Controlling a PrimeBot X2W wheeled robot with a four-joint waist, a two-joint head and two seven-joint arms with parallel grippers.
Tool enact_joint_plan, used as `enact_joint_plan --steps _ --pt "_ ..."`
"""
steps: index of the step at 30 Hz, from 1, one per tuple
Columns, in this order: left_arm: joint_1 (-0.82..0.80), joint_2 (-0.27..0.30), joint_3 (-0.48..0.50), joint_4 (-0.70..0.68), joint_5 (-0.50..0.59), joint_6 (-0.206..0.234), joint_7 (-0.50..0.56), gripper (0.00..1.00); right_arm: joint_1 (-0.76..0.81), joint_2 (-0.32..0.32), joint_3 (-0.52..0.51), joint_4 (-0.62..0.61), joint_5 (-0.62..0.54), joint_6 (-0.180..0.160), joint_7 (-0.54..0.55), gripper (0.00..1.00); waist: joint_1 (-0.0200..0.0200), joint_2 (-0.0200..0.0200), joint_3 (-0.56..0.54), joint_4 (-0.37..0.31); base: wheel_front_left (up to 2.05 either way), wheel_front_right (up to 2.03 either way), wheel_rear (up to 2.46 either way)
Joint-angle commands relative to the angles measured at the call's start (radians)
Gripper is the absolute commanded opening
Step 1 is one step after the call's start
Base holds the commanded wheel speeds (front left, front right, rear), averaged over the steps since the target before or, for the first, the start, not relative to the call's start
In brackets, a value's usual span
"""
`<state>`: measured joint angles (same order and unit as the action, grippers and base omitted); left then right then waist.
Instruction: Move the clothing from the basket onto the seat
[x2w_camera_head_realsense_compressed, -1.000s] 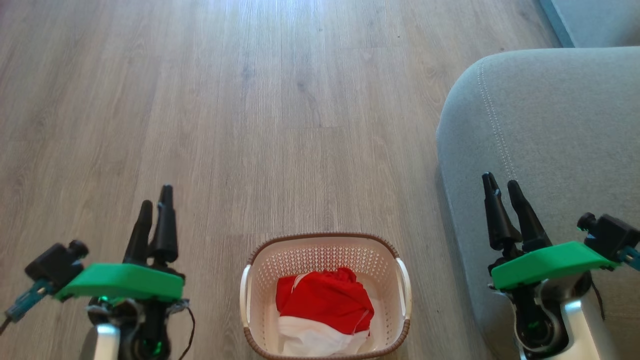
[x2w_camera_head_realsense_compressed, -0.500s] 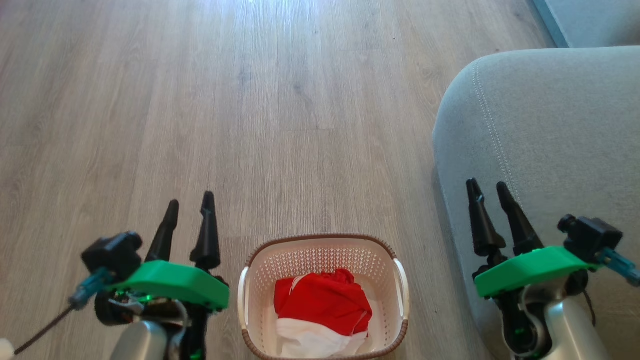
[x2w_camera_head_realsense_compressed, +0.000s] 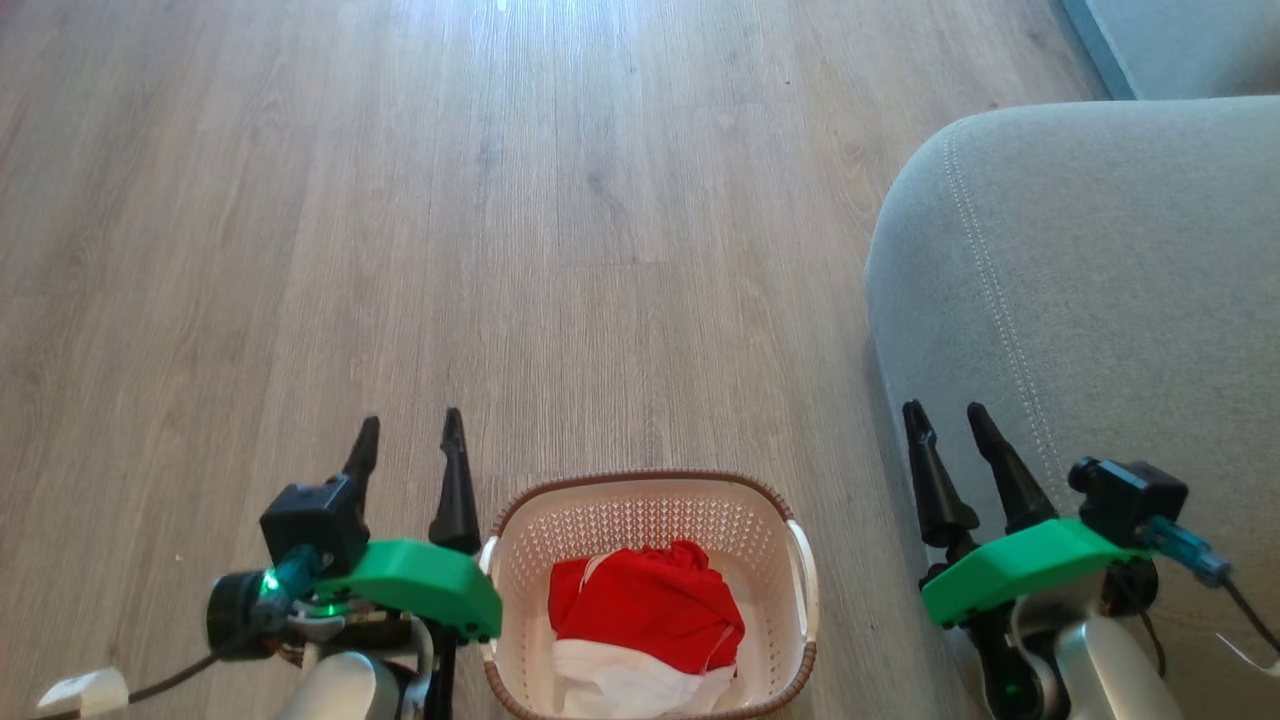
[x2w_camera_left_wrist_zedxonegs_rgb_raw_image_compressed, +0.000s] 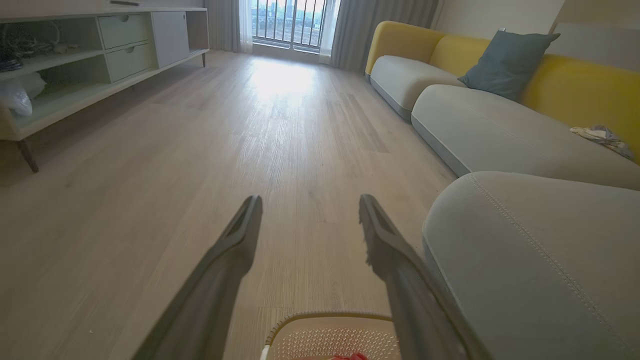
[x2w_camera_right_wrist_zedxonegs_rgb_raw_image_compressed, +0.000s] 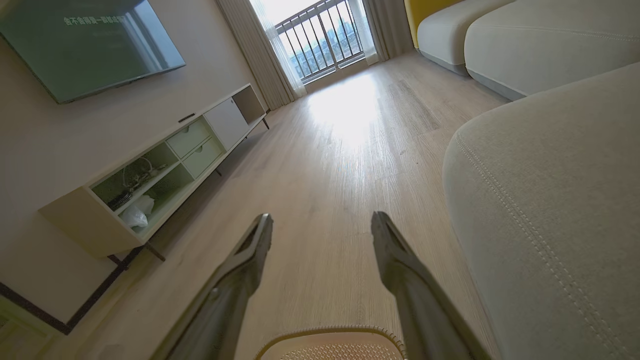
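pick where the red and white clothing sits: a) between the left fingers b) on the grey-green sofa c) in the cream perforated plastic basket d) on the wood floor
c: the soft red and white fabric clothing lies bunched inside the oval cream perforated plastic basket.

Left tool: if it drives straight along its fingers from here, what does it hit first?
Most likely bare floor. In the left wrist view the open left tool aims past the far rim of the basket at open boards, sofa off to the right. How far out contact comes is unclear.
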<state>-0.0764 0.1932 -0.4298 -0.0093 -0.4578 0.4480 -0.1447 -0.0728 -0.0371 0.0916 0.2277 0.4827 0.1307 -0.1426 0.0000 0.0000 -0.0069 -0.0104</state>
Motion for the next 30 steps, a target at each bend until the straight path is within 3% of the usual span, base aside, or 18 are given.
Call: enact_joint_plan --steps 1,7,12,19,30 --pt "-0.067 0.024 0.013 -0.046 0.043 0.033 -0.018 1.0 -0.063 -0.01 0.025 -0.036 -0.035 0.0 -0.019 1.0 0.0 0.0 0.0 -0.001 0.0 0.0 0.0" --pt "-0.077 0.045 -0.025 -0.074 0.109 0.113 -0.035 1.0 -0.072 -0.011 0.033 -0.034 -0.093 0.0 -0.037 1.0 0.0 0.0 -0.001 -0.007 0.0 0.0 0.0" --pt "-0.075 0.044 -0.045 -0.078 0.127 0.119 -0.047 1.0 -0.073 -0.011 0.034 -0.023 -0.12 0.0 -0.049 1.0 0.0 0.0 -0.002 -0.011 0.0 0.0 0.0" --pt "-0.049 0.01 -0.021 -0.054 0.162 0.046 -0.068 1.0 -0.076 -0.012 0.023 0.02 -0.137 0.0 -0.069 1.0 0.0 0.0 -0.004 -0.015 0.0 0.0 0.0" --pt "0.006 -0.093 0.112 0.003 0.271 -0.131 -0.1 1.0 -0.088 -0.013 0.024 0.07 -0.197 0.0 -0.102 1.0 0.0 0.0 -0.006 -0.014 0.0 0.0 0.0"
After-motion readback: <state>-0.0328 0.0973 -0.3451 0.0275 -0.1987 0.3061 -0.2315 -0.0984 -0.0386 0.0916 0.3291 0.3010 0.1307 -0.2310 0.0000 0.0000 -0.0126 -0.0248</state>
